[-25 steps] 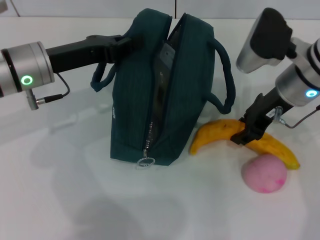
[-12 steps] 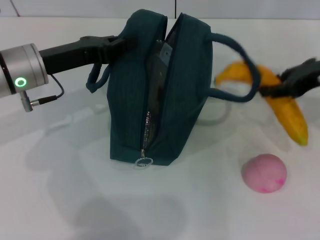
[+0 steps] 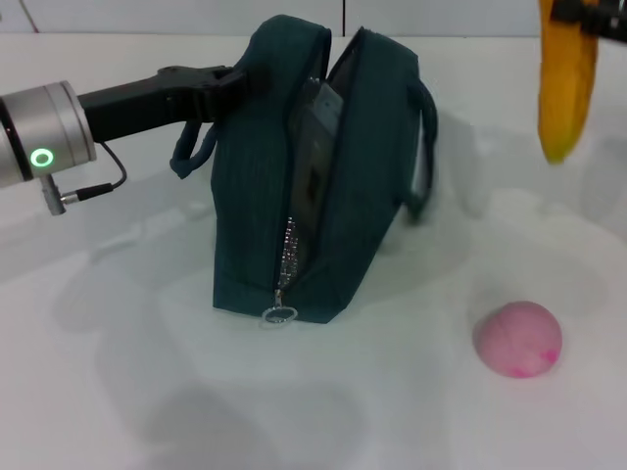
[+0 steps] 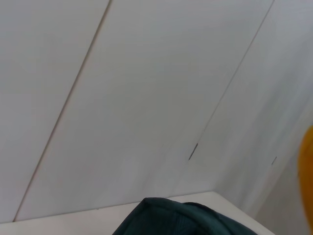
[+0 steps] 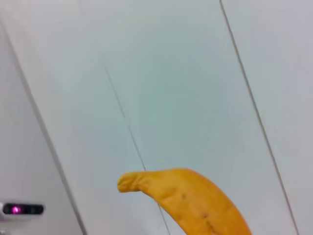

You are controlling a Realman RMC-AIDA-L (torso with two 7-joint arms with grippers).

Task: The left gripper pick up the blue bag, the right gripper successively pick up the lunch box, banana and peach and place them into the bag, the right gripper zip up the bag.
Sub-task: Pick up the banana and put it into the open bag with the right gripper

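The blue bag (image 3: 313, 186) stands upright in the middle of the table, its top unzipped and its zipper ring pull (image 3: 279, 314) at the lower front. My left gripper (image 3: 227, 82) is shut on the bag's upper left edge, next to a handle. The clear lunch box (image 3: 315, 137) shows inside the opening. The yellow banana (image 3: 566, 83) hangs tip-down in the air at the upper right, held by my right gripper (image 3: 580, 12), which is mostly cut off at the top of the head view. The banana (image 5: 193, 203) also shows at the bottom of the right wrist view. The pink peach (image 3: 517, 338) lies on the table at the front right.
The white table (image 3: 147, 392) spreads around the bag, with a white panelled wall (image 4: 146, 98) behind. The bag's top (image 4: 176, 218) and a sliver of banana (image 4: 308, 181) appear in the left wrist view.
The right gripper has lifted the banana off the table and raised it to the upper right. The bag's right handle, briefly dragged outward, has fallen back. The left arm holds still.
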